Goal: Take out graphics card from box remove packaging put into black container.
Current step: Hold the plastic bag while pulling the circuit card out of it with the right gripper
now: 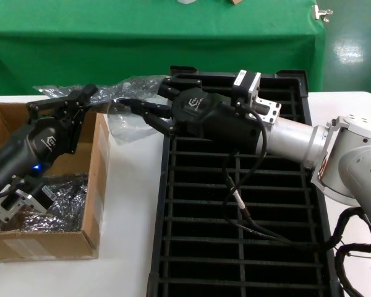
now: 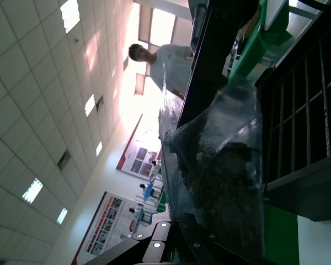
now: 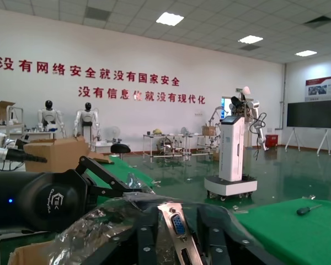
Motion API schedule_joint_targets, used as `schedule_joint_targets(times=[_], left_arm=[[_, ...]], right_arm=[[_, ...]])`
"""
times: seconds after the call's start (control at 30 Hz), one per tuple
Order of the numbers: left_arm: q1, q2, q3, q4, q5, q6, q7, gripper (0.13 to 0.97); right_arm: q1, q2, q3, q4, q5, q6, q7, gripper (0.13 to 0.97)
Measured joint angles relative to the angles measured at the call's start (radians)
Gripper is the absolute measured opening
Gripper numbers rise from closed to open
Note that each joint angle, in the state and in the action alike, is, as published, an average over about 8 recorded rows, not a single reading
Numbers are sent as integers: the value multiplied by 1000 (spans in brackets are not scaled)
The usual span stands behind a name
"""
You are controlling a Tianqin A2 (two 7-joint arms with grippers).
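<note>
1. Left gripper (image 1: 80, 99), black, reaches over the far edge of the brown corrugated cardboard box (image 1: 93, 185); its fingers are pinched narrow on one end of the crinkly translucent silvery plastic bag (image 1: 127, 102), which is held up in the air.
2. Right gripper (image 1: 149, 114), black, comes in from the right over the far-left corner of the long black ribbed plastic tray (image 1: 235, 247); its fingers reach into or onto the other end of the same bag. Whether they are clamped cannot be told for sure from the head view.
3. Right wrist view: the small dark graphics card with silver bracket (image 3: 176, 229) sits between the right gripper's fingers, blue port visible on the bracket, crinkled bag (image 3: 99, 226) still around it on the near side. Fingers are still partly open around the card's bracket end, closing.
4. Left wrist view: bag (image 2: 220, 165) hangs stretched in front of the camera, dark contents low inside it, tray slots (image 2: 303, 99) behind.
5. So the card is mid-air between the two grippers, above the gap between box and tray, partly in the bag, not in any slot.
6. Counts: one box, one tray, one card seen, one bag being held. More shiny bagged bundles (image 1: 55, 201) lie in the box bottom; number unclear, at least two.
7. White table (image 1: 130, 204) under everything, green cloth (image 1: 142, 43) behind.
</note>
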Motion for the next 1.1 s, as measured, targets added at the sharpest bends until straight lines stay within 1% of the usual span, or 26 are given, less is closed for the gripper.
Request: schedule_joint_targets(times=[0.07, 0.2, 0.47, 0.67, 0.9, 1.1], left_arm=[[0, 0, 0, 1, 0, 0, 0, 138], [-1, -1, -1, 2, -1, 1, 0, 138], [-1, -1, 0, 2, -2, 2, -2, 138], [-3, 1, 1, 9, -1, 5, 8, 138], [-18, 6, -2, 39, 0, 11, 51, 138], [-41, 12, -8, 84, 1, 19, 116, 138]], right_arm=[[1, 0, -1, 0, -1, 0, 0, 313], [1, -1, -2, 0, -2, 1, 1, 313], [2, -2, -3, 0, -3, 3, 2, 197], [2, -2, -3, -1, -3, 5, 2, 188], [7, -1, -9, 0, -9, 2, 2, 183], [20, 2, -22, 5, -21, -8, 3, 183]])
